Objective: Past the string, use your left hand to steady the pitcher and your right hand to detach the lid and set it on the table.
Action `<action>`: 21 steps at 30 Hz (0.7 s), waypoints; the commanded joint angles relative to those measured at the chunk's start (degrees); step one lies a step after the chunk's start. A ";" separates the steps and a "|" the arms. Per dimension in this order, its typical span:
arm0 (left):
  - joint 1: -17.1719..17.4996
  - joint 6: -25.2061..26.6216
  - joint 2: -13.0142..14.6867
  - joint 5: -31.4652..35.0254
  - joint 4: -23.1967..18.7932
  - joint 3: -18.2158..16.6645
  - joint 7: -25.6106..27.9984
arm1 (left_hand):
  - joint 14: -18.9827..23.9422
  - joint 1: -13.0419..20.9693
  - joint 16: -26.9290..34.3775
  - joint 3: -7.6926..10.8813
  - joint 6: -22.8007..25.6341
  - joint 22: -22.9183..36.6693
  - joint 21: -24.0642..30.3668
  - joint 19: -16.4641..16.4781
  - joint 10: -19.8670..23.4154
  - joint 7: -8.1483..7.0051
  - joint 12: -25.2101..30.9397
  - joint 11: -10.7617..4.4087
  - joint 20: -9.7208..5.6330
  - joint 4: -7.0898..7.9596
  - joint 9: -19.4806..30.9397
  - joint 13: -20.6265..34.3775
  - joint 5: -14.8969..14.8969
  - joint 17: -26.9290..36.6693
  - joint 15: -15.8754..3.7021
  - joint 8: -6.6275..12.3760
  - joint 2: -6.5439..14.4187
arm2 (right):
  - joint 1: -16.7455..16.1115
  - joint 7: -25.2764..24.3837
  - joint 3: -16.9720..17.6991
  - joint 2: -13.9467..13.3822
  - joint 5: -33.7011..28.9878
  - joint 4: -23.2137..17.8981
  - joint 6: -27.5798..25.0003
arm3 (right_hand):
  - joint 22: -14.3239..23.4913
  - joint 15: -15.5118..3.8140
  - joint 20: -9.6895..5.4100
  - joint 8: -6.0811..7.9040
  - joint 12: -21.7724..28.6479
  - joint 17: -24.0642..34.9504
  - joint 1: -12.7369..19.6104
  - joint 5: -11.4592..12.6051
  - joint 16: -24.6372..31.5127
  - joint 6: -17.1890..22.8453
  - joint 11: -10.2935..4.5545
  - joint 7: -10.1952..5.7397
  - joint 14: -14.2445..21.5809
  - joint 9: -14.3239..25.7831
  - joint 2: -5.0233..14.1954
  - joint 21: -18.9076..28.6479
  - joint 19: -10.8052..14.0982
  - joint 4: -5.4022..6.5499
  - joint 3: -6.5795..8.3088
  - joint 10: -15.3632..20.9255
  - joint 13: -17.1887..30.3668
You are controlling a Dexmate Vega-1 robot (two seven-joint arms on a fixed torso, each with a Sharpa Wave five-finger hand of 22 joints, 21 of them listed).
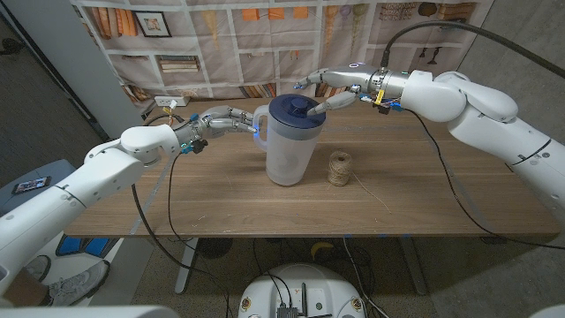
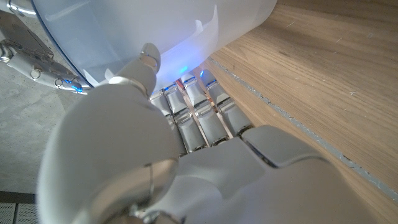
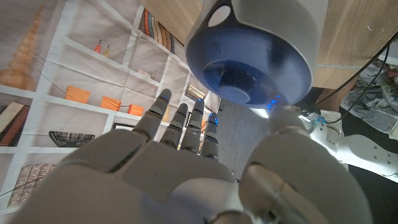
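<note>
A translucent white pitcher (image 1: 287,150) stands mid-table with a dark blue lid (image 1: 294,112) on top. My left hand (image 1: 231,121) reaches it from the left. In the left wrist view its fingers (image 2: 194,109) press on the pitcher (image 2: 155,28) at the handle, with the thumb on the handle's other side. My right hand (image 1: 331,88) hovers over the lid from the far right, its thumb tip touching the rim. The right wrist view shows the lid (image 3: 249,62) with the thumb at its edge and the fingers (image 3: 180,121) straight and off it.
A ball of brown string (image 1: 339,168) sits just right of the pitcher, with a loose strand trailing toward the table's front right. Cables cross the table (image 1: 424,190) at both sides. A printed shelf backdrop hangs behind the far edge.
</note>
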 commanded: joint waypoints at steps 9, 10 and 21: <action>-0.65 0.26 -0.20 -0.12 0.52 0.33 -0.59 | 0.85 2.01 0.42 0.49 4.21 0.24 -0.06 0.53 2.45 1.57 0.23 -1.95 -8.31 0.86 0.11 0.10 0.19 0.21 -6.23 0.36 2.91 | 7.23 8.69 -4.44 2.74 -0.39 3.29 1.82 | 0.13 -0.78 0.06 0.64 0.82 0.16 1.74 0.30 0.66 1.97 -0.97 -0.01 1.38 0.20 0.19 -0.06 0.62 0.35 0.60 1.91 0.24; -0.72 0.13 -0.26 -0.12 0.68 0.37 -0.74 | 0.88 2.02 0.42 0.47 4.22 0.24 -0.06 0.54 2.45 1.57 0.23 -2.02 -8.31 0.86 0.12 0.11 0.19 0.22 -6.23 0.37 2.91 | 7.54 9.17 -4.62 2.88 -0.17 3.44 1.83 | 0.13 -0.84 0.04 0.66 0.83 0.17 1.78 0.30 0.67 2.02 -0.98 -0.03 1.38 0.20 0.20 -0.06 0.62 0.36 0.60 1.95 0.24; -1.55 0.13 -0.72 -0.22 1.61 0.90 -1.71 | 0.95 2.03 0.38 0.38 4.32 0.26 -0.04 0.62 2.64 1.41 0.27 -1.91 -8.31 0.89 0.14 0.14 0.19 0.21 -6.17 0.42 2.95 | 10.45 12.24 -6.13 4.09 -0.24 4.99 2.13 | 0.12 -1.57 -0.33 0.87 1.07 0.21 2.94 0.39 1.08 2.83 -1.42 -0.33 2.23 0.24 0.46 0.02 1.03 0.31 0.88 3.14 0.33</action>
